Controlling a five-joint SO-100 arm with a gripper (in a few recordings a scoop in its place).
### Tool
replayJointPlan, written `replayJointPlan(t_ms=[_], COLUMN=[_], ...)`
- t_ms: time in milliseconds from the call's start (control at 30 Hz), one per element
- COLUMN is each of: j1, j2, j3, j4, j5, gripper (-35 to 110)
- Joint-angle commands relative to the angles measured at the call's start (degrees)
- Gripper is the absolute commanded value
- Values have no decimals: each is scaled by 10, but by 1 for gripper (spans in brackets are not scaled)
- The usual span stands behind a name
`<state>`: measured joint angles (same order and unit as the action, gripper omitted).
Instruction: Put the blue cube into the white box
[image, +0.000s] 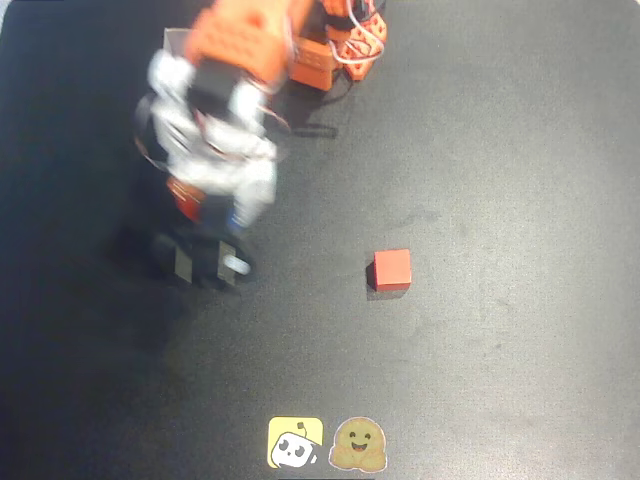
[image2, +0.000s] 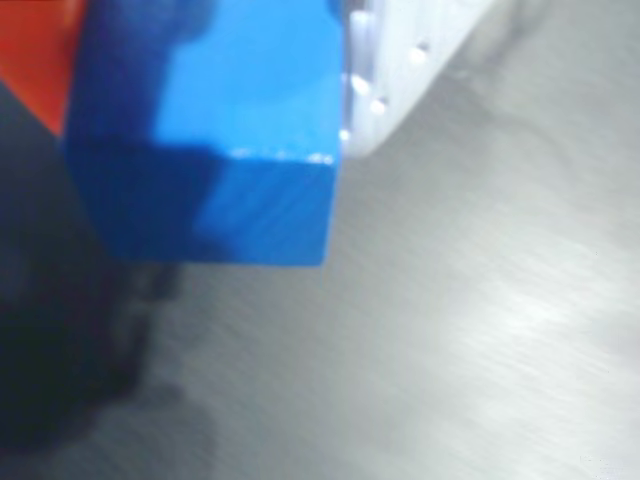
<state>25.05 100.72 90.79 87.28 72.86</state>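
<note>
Overhead view: orange-and-white arm (image: 225, 110) reaches down at upper left over the dark table (image: 500, 150). Its gripper (image: 212, 258) is raised, well above the surface; how wide it stands cannot be told from here. A red cube (image: 391, 270) sits alone, well apart to the right. Two stickers at the bottom edge, a yellow one (image: 295, 442) and a smiling face (image: 358, 444); no readable writing.

Wrist view: blue cube (image2: 215, 130) up close, pinched between an orange finger (image2: 35, 60) on its left and a white finger (image2: 400, 60) on its right, above the blurred table.
</note>
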Motion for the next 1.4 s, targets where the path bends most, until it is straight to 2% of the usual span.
replayJointPlan(t_ms=[0, 367, 700, 900, 1033, 1367], j1=[56, 252, 345, 369, 381, 393], j2=[48, 168, 310, 398, 397, 393], j3=[-25, 10, 113, 202, 229, 349], j4=[25, 124, 159, 157, 142, 45], j5=[-16, -77, -82, -43, -31, -17], gripper=[0, 0, 0, 0, 0, 0])
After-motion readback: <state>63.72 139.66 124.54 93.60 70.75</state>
